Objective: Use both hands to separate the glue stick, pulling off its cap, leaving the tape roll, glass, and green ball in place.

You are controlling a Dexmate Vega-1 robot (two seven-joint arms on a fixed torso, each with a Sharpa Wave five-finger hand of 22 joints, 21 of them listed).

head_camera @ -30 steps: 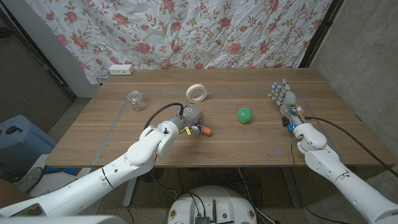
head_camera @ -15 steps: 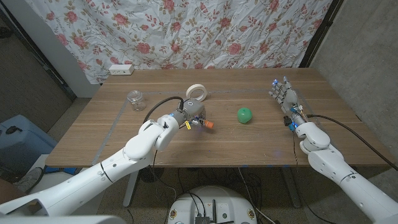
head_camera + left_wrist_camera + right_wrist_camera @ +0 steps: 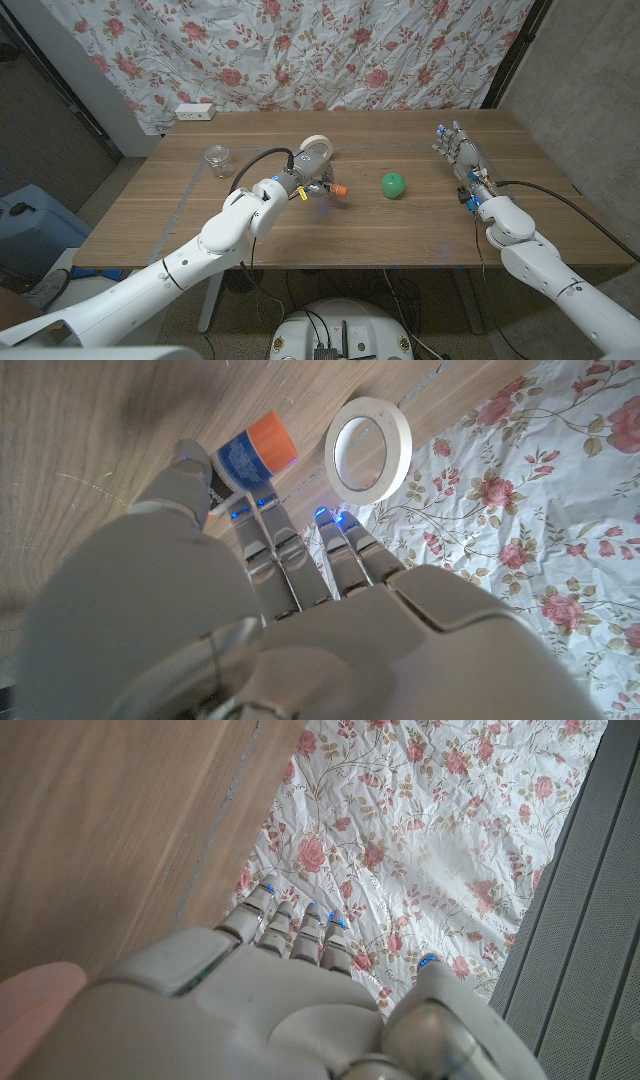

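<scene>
Orange-capped glue stick [image 3: 331, 189] is now hanging clear of the wood at centre frame, its shadow below — a second ago the left hand [image 3: 312, 176] was holding it lower and nearer the front edge, so the lift is done and the cap is still on. The right hand [image 3: 460, 155] is waiting at the right, fingers spread, holding nothing. One tape roll [image 3: 319, 148], one glass [image 3: 217, 158], one green ball [image 3: 393, 185] — all sitting untouched
</scene>
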